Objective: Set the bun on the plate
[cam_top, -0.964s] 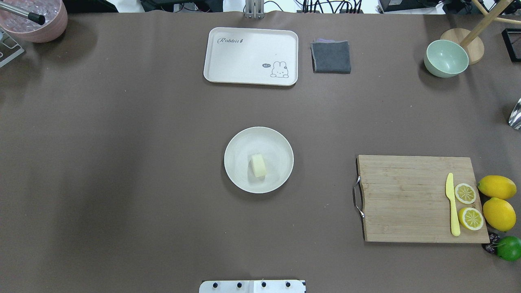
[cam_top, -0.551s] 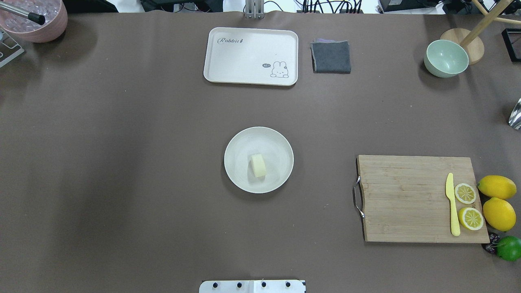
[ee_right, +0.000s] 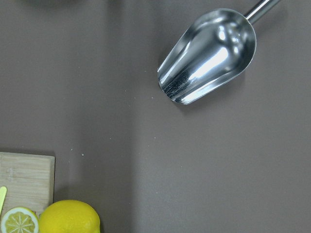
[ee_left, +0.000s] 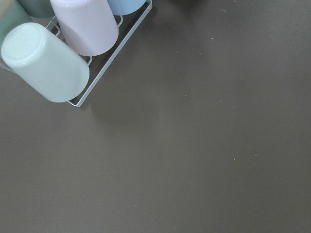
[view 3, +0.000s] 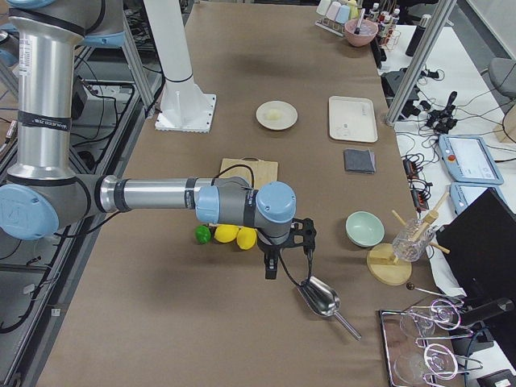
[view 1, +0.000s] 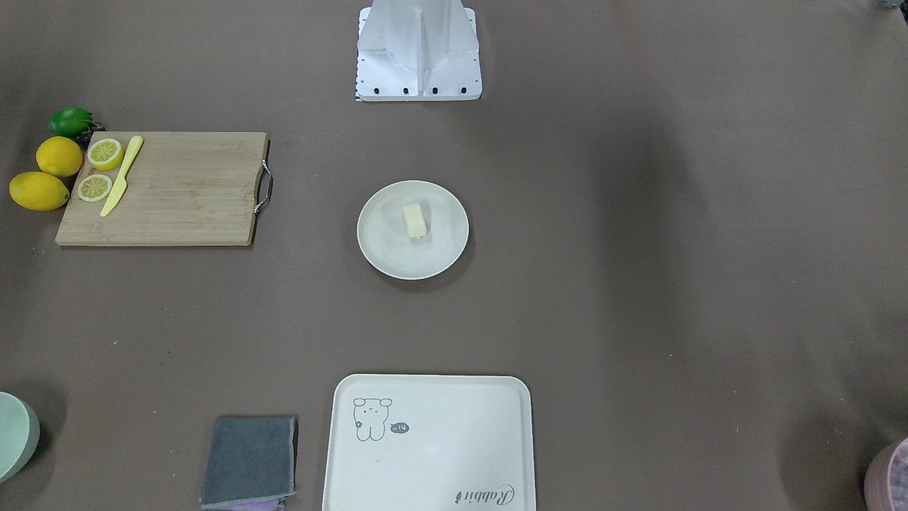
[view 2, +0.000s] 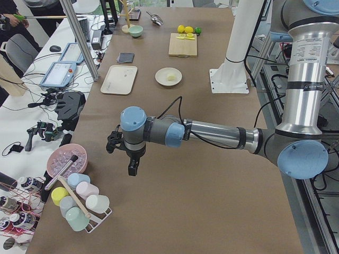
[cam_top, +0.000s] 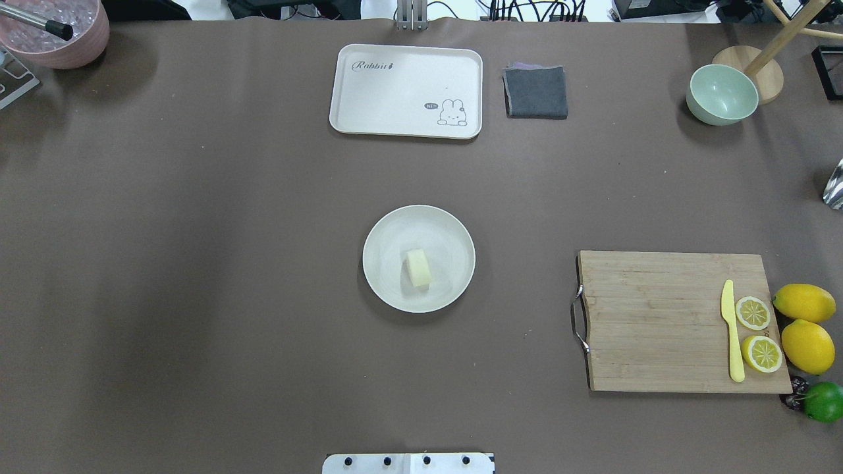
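Note:
The pale cream bun [cam_top: 417,268] lies on the round off-white plate [cam_top: 454,243] at the table's middle, slightly toward the near rim. The front view gives the same: bun [view 1: 414,220] on the plate [view 1: 379,248]. Neither gripper is near it. My left gripper [view 2: 130,168] hangs over bare table at the far left end, beside the cup rack. At the far right end my right gripper [view 3: 272,270] hangs beside a metal scoop [ee_right: 209,56]. Both show only in the side views, so I cannot tell whether they are open or shut.
A cream tray [cam_top: 406,91] and a grey cloth [cam_top: 536,92] lie at the back. The cutting board [cam_top: 658,322] with lemon slices and a yellow knife is at the right, lemons [cam_top: 805,326] beside it. A green bowl [cam_top: 721,95] and a pink bowl [cam_top: 56,33] stand in the back corners.

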`<action>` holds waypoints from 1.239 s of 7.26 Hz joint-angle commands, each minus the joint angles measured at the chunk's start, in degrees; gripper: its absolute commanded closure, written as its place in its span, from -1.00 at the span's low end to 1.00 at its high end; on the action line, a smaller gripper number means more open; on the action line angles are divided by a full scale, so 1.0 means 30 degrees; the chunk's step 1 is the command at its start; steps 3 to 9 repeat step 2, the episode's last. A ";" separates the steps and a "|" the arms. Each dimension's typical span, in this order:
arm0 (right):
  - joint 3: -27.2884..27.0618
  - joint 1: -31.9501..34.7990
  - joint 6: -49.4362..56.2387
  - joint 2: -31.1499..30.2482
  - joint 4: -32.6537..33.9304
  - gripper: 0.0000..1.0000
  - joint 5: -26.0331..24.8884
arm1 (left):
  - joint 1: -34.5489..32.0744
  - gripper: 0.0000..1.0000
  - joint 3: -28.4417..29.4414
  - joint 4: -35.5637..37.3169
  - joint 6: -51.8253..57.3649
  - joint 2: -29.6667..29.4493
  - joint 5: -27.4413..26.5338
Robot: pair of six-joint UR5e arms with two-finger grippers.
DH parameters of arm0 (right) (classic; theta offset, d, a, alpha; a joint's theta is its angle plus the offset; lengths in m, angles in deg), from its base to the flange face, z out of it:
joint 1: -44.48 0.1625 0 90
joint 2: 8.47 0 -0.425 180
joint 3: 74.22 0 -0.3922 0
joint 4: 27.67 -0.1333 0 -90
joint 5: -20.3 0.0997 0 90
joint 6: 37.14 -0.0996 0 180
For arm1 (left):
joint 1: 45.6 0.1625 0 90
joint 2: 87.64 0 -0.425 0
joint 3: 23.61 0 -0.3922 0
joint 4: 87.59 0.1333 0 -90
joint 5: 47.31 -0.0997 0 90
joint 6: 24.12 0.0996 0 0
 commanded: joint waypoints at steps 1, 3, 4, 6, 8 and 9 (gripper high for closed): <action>0.0011 0.0000 0.0000 0.0103 0.0000 -1.00 0.0029 | 0.0000 -0.96 0.0068 0.0000 0.0000 -0.0022 -0.0001; 0.0040 0.0000 0.0000 0.0104 0.0000 -1.00 0.0001 | 0.0000 -0.96 0.0098 0.0000 -0.0058 -0.0080 -0.0001; 0.0040 0.0000 0.0000 0.0104 0.0000 -1.00 0.0001 | 0.0000 -0.96 0.0098 0.0000 -0.0058 -0.0080 -0.0001; 0.0040 0.0000 0.0000 0.0104 0.0000 -1.00 0.0001 | 0.0000 -0.96 0.0098 0.0000 -0.0058 -0.0080 -0.0001; 0.0040 0.0000 0.0000 0.0104 0.0000 -1.00 0.0001 | 0.0000 -0.96 0.0098 0.0000 -0.0058 -0.0080 -0.0001; 0.0040 0.0000 0.0000 0.0104 0.0000 -1.00 0.0001 | 0.0000 -0.96 0.0098 0.0000 -0.0058 -0.0080 -0.0001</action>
